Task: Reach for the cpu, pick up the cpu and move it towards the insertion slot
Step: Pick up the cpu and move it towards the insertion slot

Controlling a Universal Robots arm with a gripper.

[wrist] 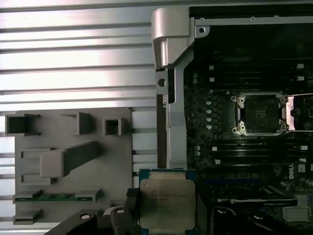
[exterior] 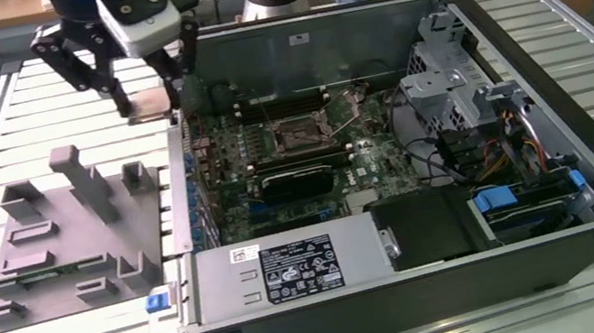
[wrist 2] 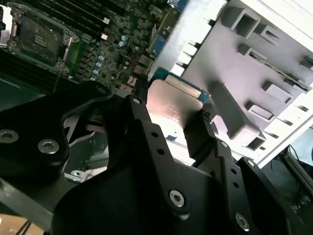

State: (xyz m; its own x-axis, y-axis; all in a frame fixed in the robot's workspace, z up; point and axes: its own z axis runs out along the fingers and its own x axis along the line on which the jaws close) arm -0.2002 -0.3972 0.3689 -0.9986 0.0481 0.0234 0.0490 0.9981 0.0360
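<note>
The black jaws of the gripper (wrist 2: 168, 122) are closed on the cpu (wrist 2: 173, 105), one finger against each of two opposite edges, so the flat chip hangs level with its metal top facing up toward the wrist. In the first wrist view the cpu (wrist: 167, 203) sits square between the jaws, its darker rim showing around the silvery lid. In the exterior view the gripper (exterior: 151, 101) holds the chip (exterior: 149, 104) lifted off the slatted bench (exterior: 41, 102), just outside the wall of the open computer case (exterior: 583, 125) on the exterior view's left. The grey plastic tray (exterior: 64, 235) with upright posts lies well apart from the chip, nearer the front of the bench. The insertion slot (wrist: 259, 114) stands open on the motherboard (exterior: 271, 162), its dark centre bare, and the chip appears to be still short of it, though how high it rides is hard to judge
</note>
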